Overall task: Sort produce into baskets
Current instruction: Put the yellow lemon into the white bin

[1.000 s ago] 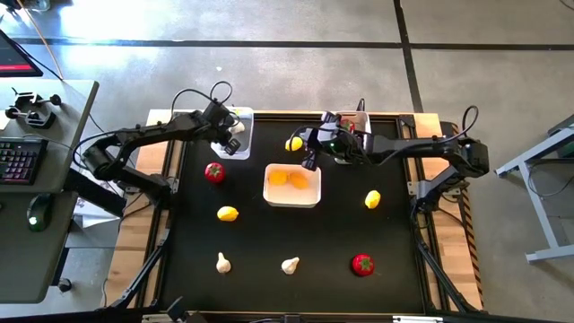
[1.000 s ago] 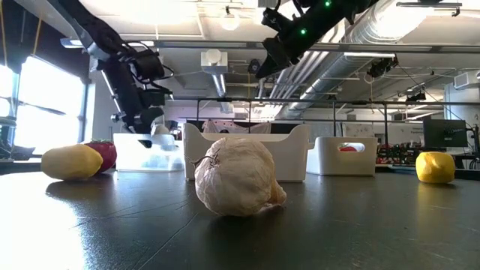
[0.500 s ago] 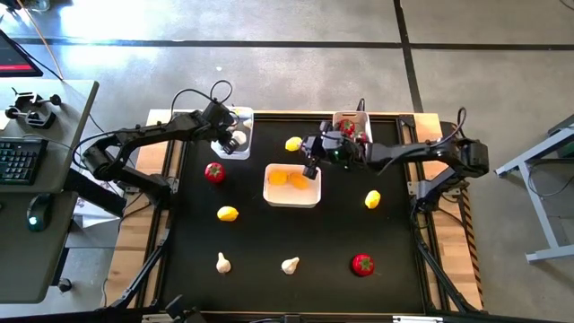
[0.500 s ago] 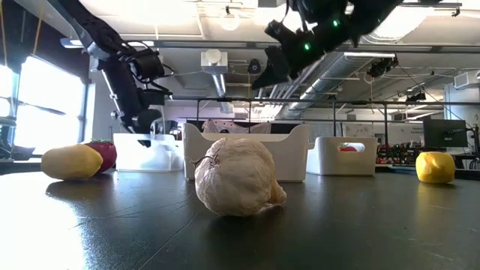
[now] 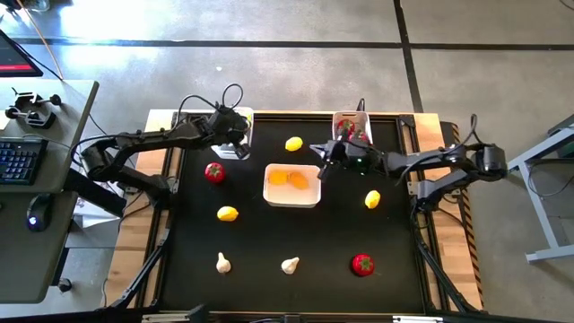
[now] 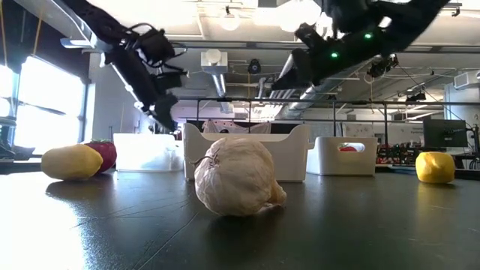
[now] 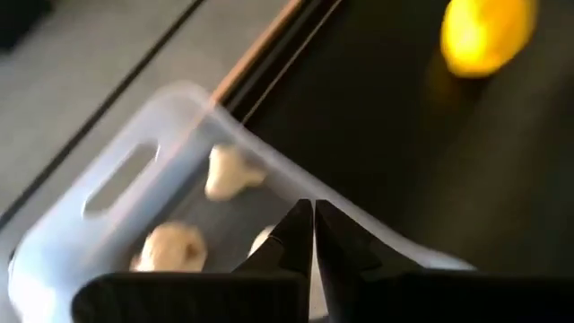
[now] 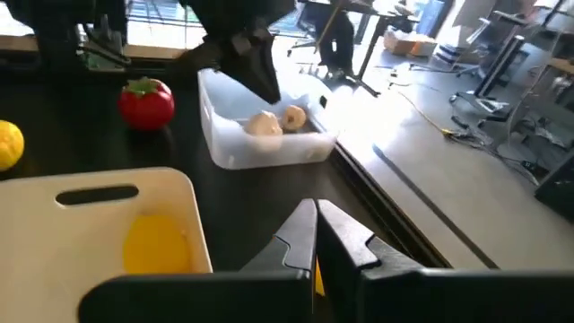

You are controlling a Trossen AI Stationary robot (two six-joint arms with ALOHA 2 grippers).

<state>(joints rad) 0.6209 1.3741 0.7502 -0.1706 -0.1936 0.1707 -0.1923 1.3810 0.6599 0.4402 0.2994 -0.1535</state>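
The wide basket [image 5: 292,185] lies near the middle of the table with its long sides running across the table; two lemons [image 5: 288,178] rest inside it. The left basket [image 5: 237,136], at the far left edge, has its long axis running from the near side to the far side and holds garlic bulbs [image 7: 230,170], three of them showing in the left wrist view. The right basket [image 5: 351,126] at the far edge lies the same way and holds red fruits [image 5: 348,128].

The left claw [image 5: 235,131] hangs above the left basket, its fingers pressed together and holding nothing. A red fruit [image 5: 214,171] lies near it towards the front of the table. The right claw [image 5: 320,154] hangs just beside the wide basket's far right corner, fingers shut and empty. A loose lemon [image 5: 293,144] lies between the two claws.

Farther from both, towards the front, lie a lemon [image 5: 228,213], another lemon [image 5: 373,199], two garlic bulbs [image 5: 290,265] and a red fruit [image 5: 361,264].
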